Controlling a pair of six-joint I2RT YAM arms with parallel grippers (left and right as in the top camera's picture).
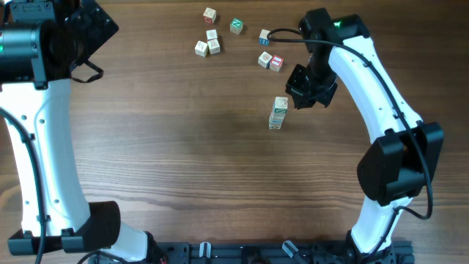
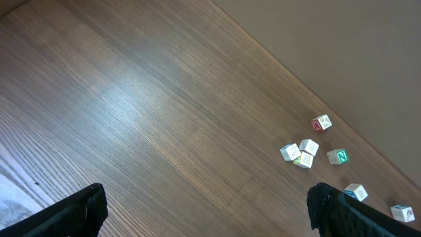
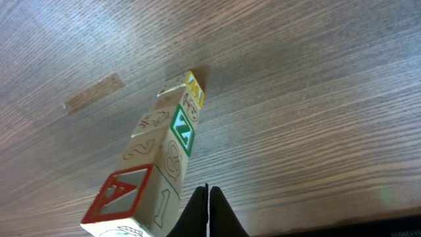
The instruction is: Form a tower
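Left gripper [image 2: 207, 212] is held wide open, left arm [image 1: 44, 147] folded at far left. Right gripper [image 3: 208, 209] is closed tight, fingers pressed together, right arm [image 1: 374, 81] extended inward.

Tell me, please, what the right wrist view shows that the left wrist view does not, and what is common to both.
Only the right wrist view shows the tower, with a red-framed cube on top, and the shut right hand close beside its upper cubes; whether they touch, I cannot tell. Only the left wrist view shows the loose cubes scattered near the table edge, and the open left hand with nothing between its fingers. Both show the wooden table.
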